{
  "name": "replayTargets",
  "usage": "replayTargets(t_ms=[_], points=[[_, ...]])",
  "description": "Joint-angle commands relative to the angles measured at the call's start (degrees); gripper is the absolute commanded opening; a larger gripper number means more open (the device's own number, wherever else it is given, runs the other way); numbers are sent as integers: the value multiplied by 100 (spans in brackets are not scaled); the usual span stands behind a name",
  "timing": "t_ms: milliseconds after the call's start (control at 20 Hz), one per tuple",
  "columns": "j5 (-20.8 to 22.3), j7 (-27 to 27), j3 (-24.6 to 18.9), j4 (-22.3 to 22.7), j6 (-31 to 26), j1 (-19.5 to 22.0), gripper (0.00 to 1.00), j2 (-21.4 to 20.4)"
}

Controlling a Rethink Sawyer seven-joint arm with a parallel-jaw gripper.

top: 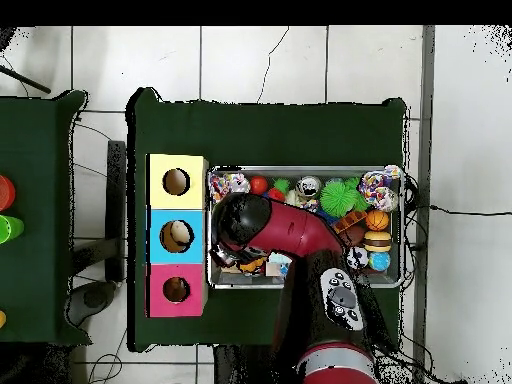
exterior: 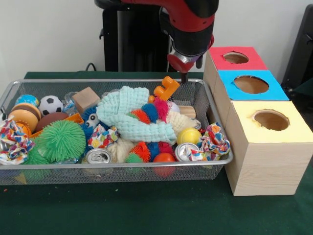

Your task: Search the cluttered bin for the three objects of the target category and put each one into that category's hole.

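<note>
Front view is showing you the gripper (exterior: 184, 77) hanging over the far right corner of the wire bin (exterior: 215, 169), just beside an orange plastic block (exterior: 166, 88) that is leaning against the back wall. You cannot tell whether the fingers are apart or together, since little more than a dark tip is showing below the red wrist. You are looking at the search-and-pick step; nothing is visibly being carried toward the wooden box with its red hole (exterior: 235, 58), blue hole (exterior: 251, 84) and yellow hole (exterior: 271, 119). Next you are likely needing a clean descent onto one piece. That block is looking rigid, angular and bright, resting on top of the clutter.
</note>
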State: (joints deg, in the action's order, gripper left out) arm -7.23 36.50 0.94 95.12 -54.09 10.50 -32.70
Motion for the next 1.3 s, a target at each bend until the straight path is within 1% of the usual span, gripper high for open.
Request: replayTargets(t_ms=[50,150,400,800,1150,1300], points=[[-325,1777,-144,476,480,172,100,364],[-351,1684,-160,508,557,275,100,416],[-346,1226,-313,465,713,691,100,711],[-190,894,-530,338,924,1097,100,1089],[-99,861,-658,334,1109,1236,100,1213],[-46,899,-670,291,1189,1232,100,1289]])
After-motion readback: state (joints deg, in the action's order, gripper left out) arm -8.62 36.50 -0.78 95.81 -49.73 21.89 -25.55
